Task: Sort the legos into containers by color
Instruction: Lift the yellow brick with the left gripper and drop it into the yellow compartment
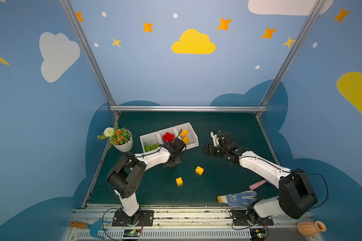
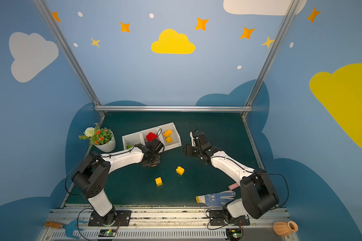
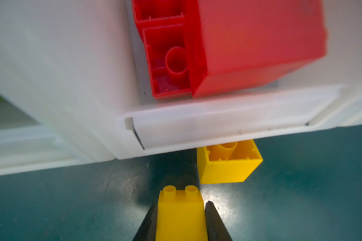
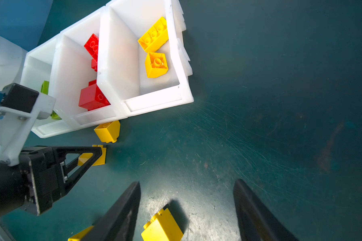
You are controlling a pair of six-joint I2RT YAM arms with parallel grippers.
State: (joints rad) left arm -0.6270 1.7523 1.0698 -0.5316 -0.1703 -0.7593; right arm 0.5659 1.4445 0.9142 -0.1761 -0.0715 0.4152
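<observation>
Left tool [image 3: 181, 205] tight on yellow brick [image 3: 180, 223], wrist views only

Can see only a sliver of the gripped yellow brick [image 2: 153, 166] in a top view, the rest buried under the left arm [image 2: 123, 159], likewise most green bricks [image 2: 129, 146]. Cannot read the red bricks [image 3: 249, 48] in the left wrist view: blurred, cropped at the edge. Loses part of a loose yellow brick [image 4: 162, 228] past the right wrist view's edge.
</observation>
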